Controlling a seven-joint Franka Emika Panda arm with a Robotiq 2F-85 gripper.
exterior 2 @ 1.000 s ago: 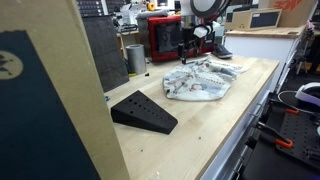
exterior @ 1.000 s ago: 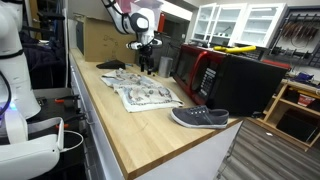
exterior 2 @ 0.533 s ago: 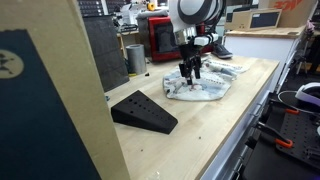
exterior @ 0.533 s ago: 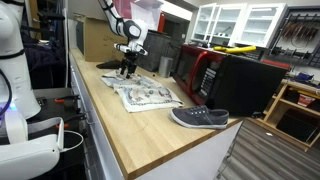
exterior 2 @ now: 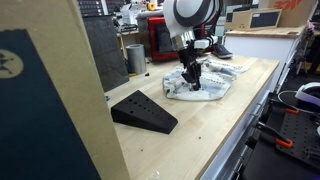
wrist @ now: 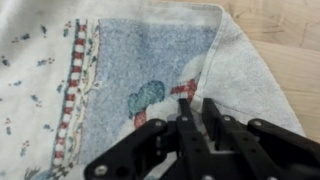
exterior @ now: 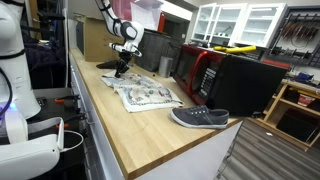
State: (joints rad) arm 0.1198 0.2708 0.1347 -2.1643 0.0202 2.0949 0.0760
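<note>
End effector (wrist: 196,108) jaws narrow, apparently pinching towel (wrist: 110,70) end; towel long axis runs along counter (exterior: 120,130).

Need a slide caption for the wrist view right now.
Wrist view: fingers nearly together at the folded edge of a printed towel lying on the wooden counter.

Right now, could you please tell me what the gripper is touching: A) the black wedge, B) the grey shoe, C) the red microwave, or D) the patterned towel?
D: in the wrist view the gripper pinches a fold of the patterned towel between its fingertips.
</note>
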